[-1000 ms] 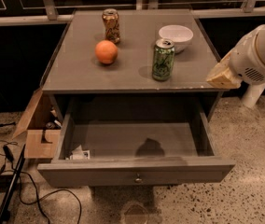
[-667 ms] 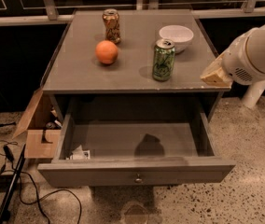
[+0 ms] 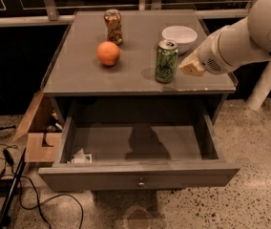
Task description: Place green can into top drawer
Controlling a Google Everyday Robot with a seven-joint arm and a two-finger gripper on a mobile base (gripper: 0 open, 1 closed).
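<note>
The green can [image 3: 166,61] stands upright near the front right of the grey cabinet top [image 3: 78,75]. The top drawer [image 3: 140,175] is pulled out wide open below it, with its small round knob at the centre of the front panel. My gripper [image 3: 192,66] is at the end of the white arm coming in from the right. It hovers just right of the green can at about the can's height, with a small gap between them. It holds nothing that I can see.
A brown-gold can [image 3: 112,26], an orange [image 3: 109,53] and a white bowl [image 3: 179,35] also sit on the top. A small packet [image 3: 80,157] lies in the drawer's left front corner. A cardboard box [image 3: 37,132] and cables [image 3: 11,175] are on the floor at the left.
My arm has moved left, bringing the gripper from the cabinet's right edge to close beside the green can. The can and the drawer have not moved.
</note>
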